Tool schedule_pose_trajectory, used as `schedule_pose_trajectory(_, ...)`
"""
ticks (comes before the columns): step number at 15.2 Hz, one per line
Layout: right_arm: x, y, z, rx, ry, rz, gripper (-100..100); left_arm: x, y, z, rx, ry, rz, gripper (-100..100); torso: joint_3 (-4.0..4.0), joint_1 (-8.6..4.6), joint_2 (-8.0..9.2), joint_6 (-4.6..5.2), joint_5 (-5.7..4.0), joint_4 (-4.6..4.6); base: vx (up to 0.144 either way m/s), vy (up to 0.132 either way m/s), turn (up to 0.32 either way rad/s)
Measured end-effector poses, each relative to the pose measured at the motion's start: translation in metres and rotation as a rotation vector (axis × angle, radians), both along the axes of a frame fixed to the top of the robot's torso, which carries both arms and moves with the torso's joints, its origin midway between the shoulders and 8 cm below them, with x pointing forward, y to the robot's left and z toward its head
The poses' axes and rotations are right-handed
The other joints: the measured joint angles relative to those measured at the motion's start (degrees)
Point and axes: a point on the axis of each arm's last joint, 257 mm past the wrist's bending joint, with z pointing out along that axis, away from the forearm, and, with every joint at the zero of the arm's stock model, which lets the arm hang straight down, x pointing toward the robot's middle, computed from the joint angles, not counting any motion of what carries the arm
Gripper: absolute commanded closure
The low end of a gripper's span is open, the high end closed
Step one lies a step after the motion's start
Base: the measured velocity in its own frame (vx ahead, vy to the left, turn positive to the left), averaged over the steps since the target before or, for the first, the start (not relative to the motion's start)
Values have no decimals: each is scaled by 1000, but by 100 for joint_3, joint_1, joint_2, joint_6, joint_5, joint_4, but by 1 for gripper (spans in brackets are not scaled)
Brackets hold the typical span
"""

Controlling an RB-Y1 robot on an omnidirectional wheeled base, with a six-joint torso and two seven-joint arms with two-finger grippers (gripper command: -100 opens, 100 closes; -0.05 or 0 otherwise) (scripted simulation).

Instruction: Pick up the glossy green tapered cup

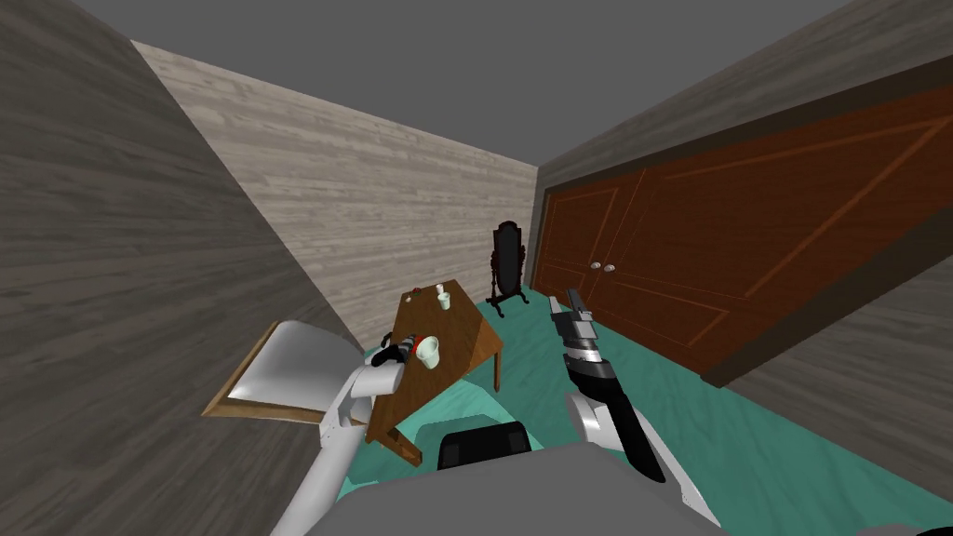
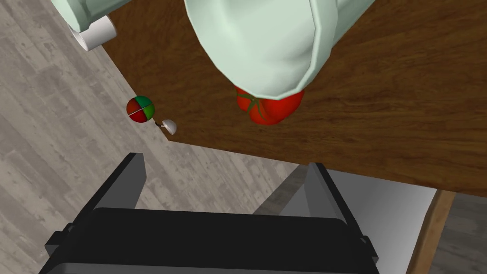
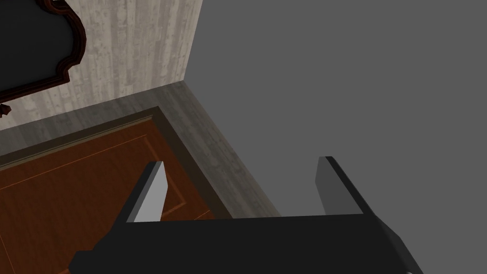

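Cup (image 2: 257, 43), pale glossy green & tapered, is on the brown wooden table (image 2: 404, 104), just ahead of our L gripper (image 2: 228, 185). A red tomato (image 2: 268, 108) is partly hidden by it. L fingers are spread wide w/ nothing btwn them, clear of the cup. At the table's edge we see a red-green ball (image 2: 140, 109). R gripper (image 3: 238, 190) is raised beside the table, well apart from it, fingers also spread & empty.

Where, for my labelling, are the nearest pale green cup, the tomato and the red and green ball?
nearest pale green cup (image 2: 257, 43), left wrist view, its rounded wall
tomato (image 2: 271, 108), left wrist view, its red skin
red and green ball (image 2: 140, 109), left wrist view, its middle
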Motion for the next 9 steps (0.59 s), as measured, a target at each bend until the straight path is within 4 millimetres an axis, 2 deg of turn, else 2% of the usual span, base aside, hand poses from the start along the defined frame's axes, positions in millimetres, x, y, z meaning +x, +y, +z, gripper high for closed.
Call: schedule_pose_trajectory(9,0,0,0,0,0,0,0,-19,-2,-37,-31,182,34,-100,0,3,1,1,1,0,-1,17,-104)
